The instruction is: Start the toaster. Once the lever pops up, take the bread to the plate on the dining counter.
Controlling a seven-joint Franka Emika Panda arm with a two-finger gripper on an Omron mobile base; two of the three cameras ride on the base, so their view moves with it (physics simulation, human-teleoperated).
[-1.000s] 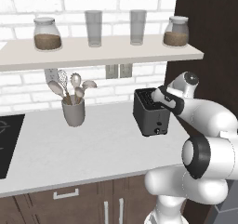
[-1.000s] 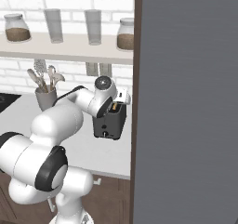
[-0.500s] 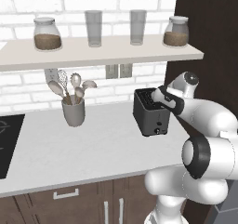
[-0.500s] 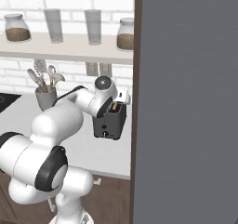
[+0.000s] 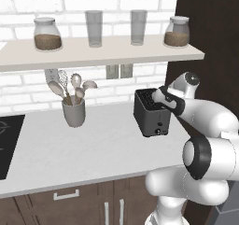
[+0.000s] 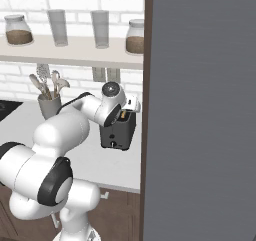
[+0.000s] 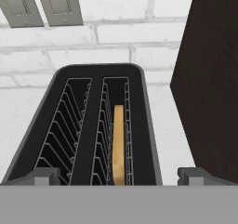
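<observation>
White brick is backing the grey worktop (image 5: pixel 70 149) in the left base view, where the toaster (image 5: pixel 150 113) is sitting near the dark wall panel (image 5: pixel 210 46). From the right base view, the arm's hand is hanging just over the toaster (image 6: pixel 118 133). Along the hand view, the gripper (image 7: pixel 118 175) is standing wide open with nothing held, its fingertips (image 7: pixel 44 175) straddling the toaster (image 7: pixel 74 125), and the bread (image 7: pixel 119 144) is sitting in the right slot.

no visible change, arm and toaster (image 5: pixel 150 113) as before

The toaster (image 5: pixel 150 113) is sitting on the worktop (image 5: pixel 84 144), right of the utensil cup (image 5: pixel 73 113), below the shelf (image 5: pixel 98 53). The bread (image 7: pixel 119 144) is standing in its right slot.
</observation>
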